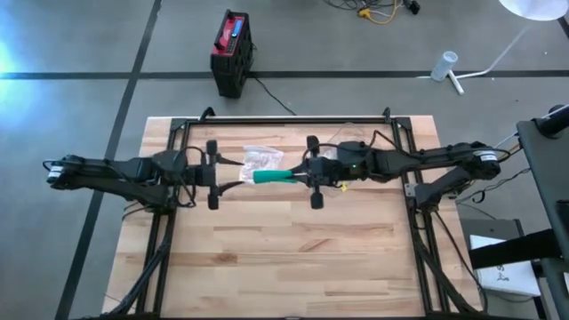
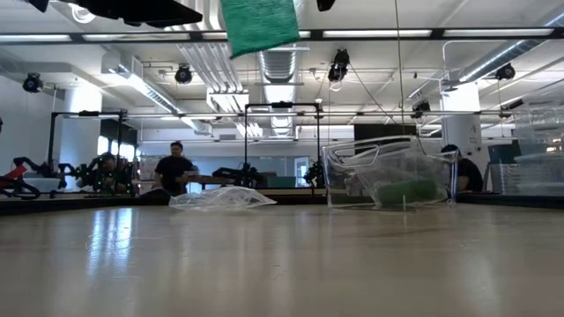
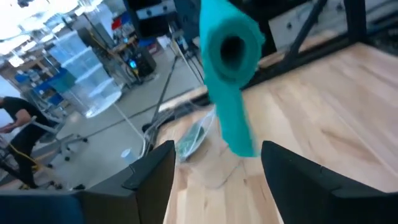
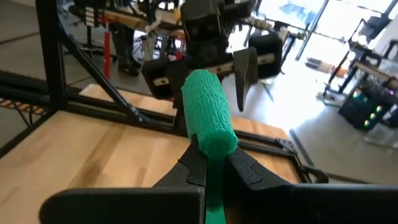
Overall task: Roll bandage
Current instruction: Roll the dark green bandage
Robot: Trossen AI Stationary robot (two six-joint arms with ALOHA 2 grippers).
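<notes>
While the right tool (image 4: 211, 163) is clamped shut on the green bandage (image 1: 274, 176), the roll hangs in the air above the counter (image 1: 293, 258), near its middle toward the far side. Left tool (image 1: 238, 174) faces the roll's end with fingers (image 3: 153, 175) spread apart, just short of it, not touching. A loose tail of bandage hangs down from the roll. Clear plastic wrapper (image 1: 260, 158) lies on the counter just behind the roll.

Green bandage roll (image 4: 208, 115) of rough, crinkled matt cloth, table (image 1: 284, 258) of smooth pale wood planks, clear glossy plastic wrapper (image 1: 261, 158), matt dark plastic fingers (image 3: 152, 171)
</notes>
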